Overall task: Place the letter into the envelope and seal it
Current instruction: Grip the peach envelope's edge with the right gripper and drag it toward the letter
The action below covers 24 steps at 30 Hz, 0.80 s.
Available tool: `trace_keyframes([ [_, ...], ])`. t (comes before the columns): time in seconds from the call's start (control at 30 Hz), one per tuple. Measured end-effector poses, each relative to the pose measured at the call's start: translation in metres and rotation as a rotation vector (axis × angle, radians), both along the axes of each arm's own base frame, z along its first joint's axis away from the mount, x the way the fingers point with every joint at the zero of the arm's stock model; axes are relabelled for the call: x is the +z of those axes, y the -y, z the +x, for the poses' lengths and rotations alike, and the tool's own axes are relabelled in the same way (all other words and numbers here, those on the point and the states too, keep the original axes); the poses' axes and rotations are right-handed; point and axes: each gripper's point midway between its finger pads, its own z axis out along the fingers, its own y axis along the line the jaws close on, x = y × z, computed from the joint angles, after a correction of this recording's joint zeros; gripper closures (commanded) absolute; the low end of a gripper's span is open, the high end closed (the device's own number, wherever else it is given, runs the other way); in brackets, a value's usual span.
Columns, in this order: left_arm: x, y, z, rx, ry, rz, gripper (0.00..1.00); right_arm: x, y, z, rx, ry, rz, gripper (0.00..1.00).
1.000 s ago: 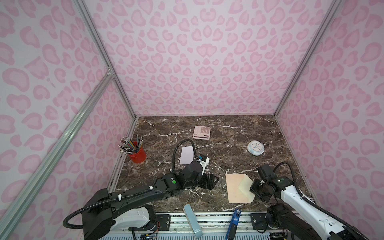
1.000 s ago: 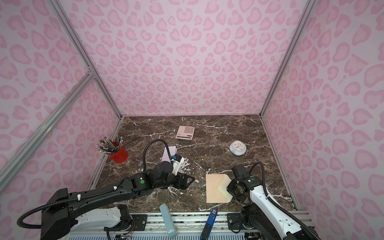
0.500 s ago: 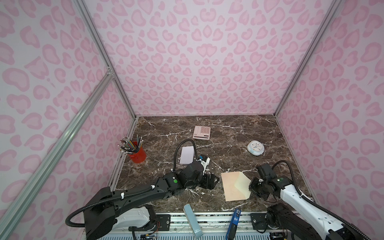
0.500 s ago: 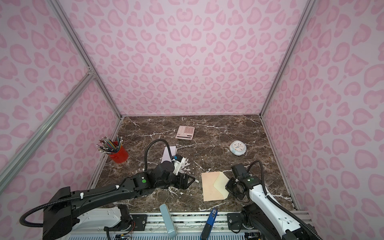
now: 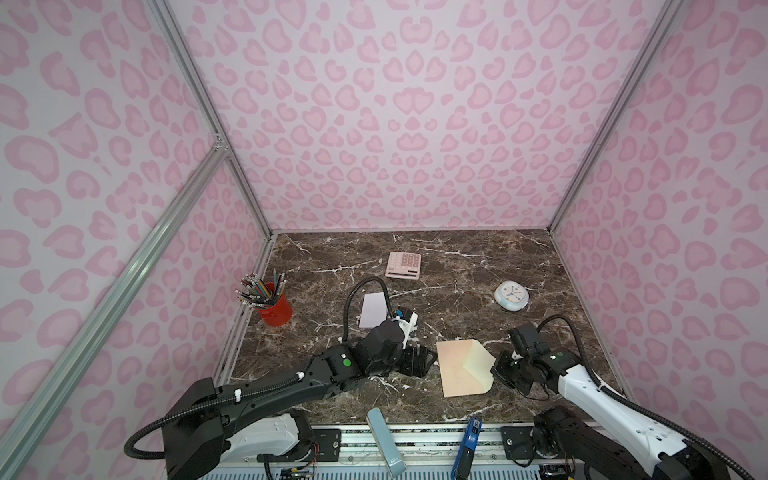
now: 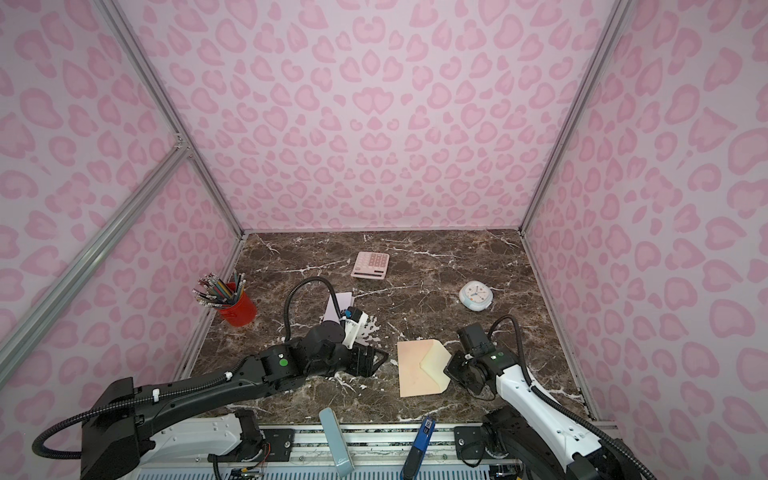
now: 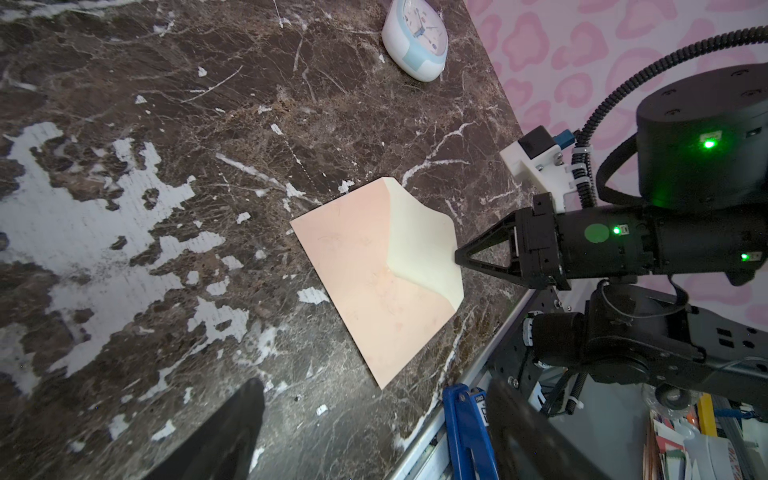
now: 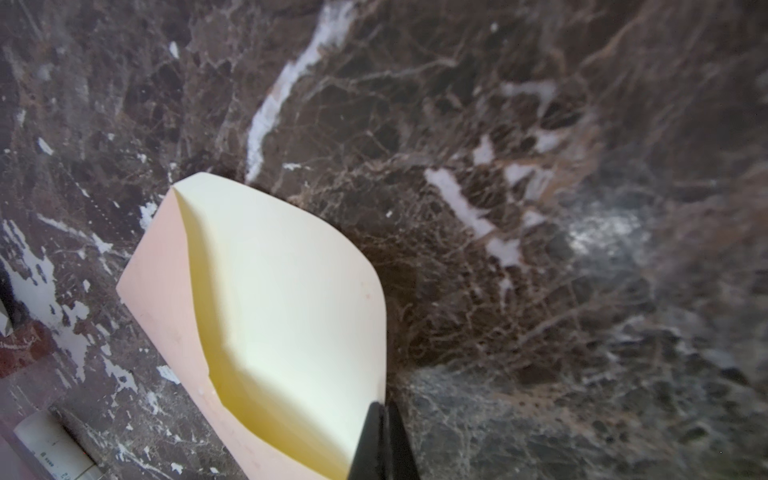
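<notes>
The letter lies flat on the marble table to the right of my left gripper, whose jaws stand wide and empty just beside the envelope. My right gripper is clamped on the tip of its raised cream flap.

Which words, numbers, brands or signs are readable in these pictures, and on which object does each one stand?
None can be read for certain.
Pink calculator: key markings too small.
Clock: dial numerals blurred.
Blue tool: white label, characters unclear.
Grey-blue bar: small mark, too small.
White cylinder: faint print, blurred.
</notes>
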Motion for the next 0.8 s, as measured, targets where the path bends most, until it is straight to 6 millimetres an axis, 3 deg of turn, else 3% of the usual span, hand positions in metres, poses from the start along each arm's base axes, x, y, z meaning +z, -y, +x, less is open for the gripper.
trace_keyframes([
  [0.4, 0.012, -0.024, 0.003, 0.047, 0.026, -0.017, 0.14, 0.02, -0.038, 0.023, 0.062, 0.082, 0.043, 0.98],
  [0.8, 0.032, -0.074, 0.009, 0.164, 0.091, -0.016, 0.12, 0.005, -0.086, 0.035, 0.022, 0.127, 0.1, 0.99],
])
